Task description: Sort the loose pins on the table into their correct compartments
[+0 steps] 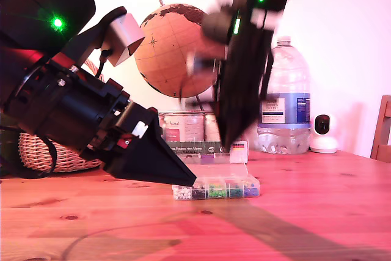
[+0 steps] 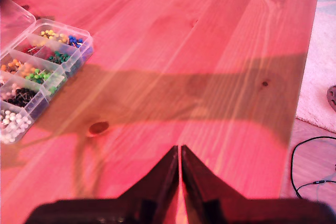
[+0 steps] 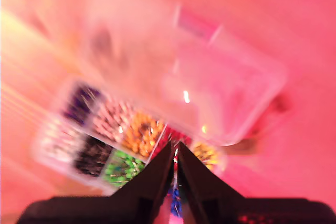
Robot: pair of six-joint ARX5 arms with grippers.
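The clear pin box (image 1: 217, 186) sits mid-table (image 1: 305, 212), lid (image 3: 210, 77) open, its compartments (image 2: 31, 72) holding white, black, green, orange, yellow and blue pins. The first gripper (image 2: 180, 153) hovers over bare wood at the exterior view's left, jaws nearly together, empty. The second gripper (image 3: 175, 150), blurred, hangs over the box, jaws close together; any pin between them cannot be told. Some label text is legible.
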